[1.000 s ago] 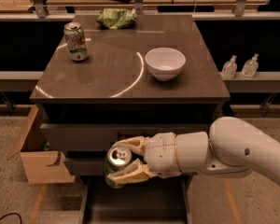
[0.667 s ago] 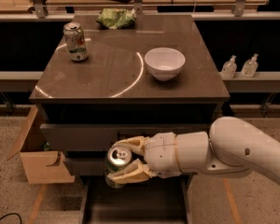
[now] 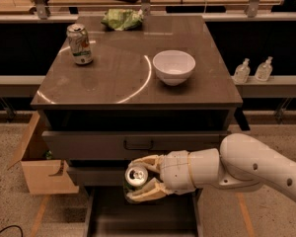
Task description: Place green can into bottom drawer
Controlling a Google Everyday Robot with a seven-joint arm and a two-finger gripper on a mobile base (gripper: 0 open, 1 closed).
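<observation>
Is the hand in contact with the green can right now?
Touching. The camera view shows the hand with its tan fingers pressed against opposite sides of the green can, holding it above the open bottom drawer.

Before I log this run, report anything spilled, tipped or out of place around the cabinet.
Nothing stands out. The end effector grips the green can upright above the open bottom drawer; the pale can and white bowl stand upright on the cabinet top.
</observation>
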